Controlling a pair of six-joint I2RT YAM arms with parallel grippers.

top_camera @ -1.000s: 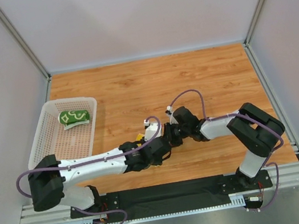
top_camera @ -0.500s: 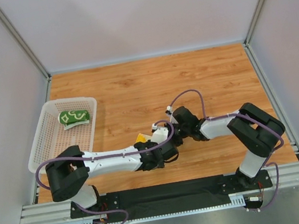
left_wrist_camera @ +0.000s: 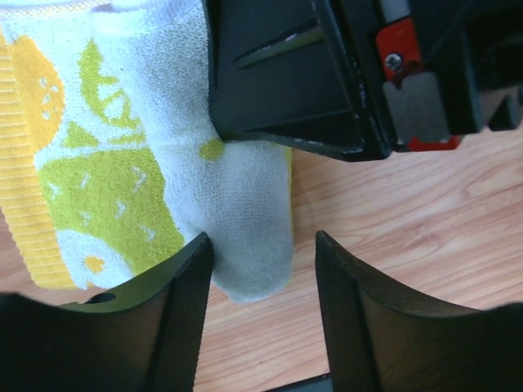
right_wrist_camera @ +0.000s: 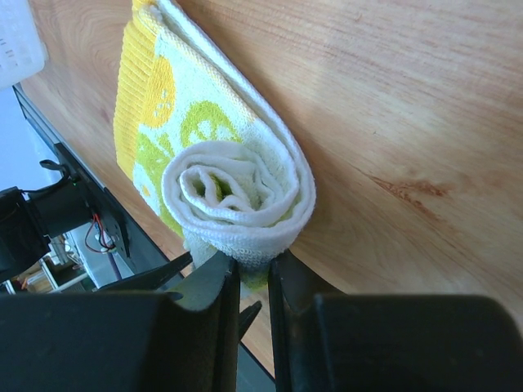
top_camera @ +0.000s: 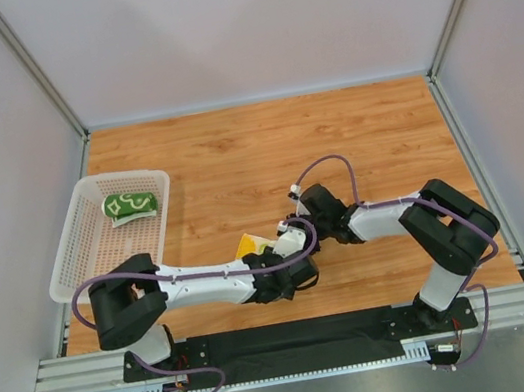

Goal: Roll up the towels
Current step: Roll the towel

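Note:
A yellow and green lemon-print towel point(right_wrist_camera: 208, 155) lies partly rolled on the wooden table; only a yellow corner point(top_camera: 248, 243) shows in the top view. My right gripper point(right_wrist_camera: 254, 265) is shut on the lower edge of the roll. My left gripper point(left_wrist_camera: 263, 286) is open, its fingers either side of the roll's white end point(left_wrist_camera: 245, 220), right next to the right gripper's body. A green rolled towel point(top_camera: 128, 204) lies in the white basket point(top_camera: 84, 250) at the left. Both grippers meet at the table's front middle point(top_camera: 295, 241).
The basket stands by the left wall. A black rail point(top_camera: 287, 339) runs along the near table edge just below the grippers. Grey walls enclose the table on three sides.
My left gripper has come down and turned a little, closing in under the right gripper. The yellow towel corner shows more now. The right arm has barely moved.

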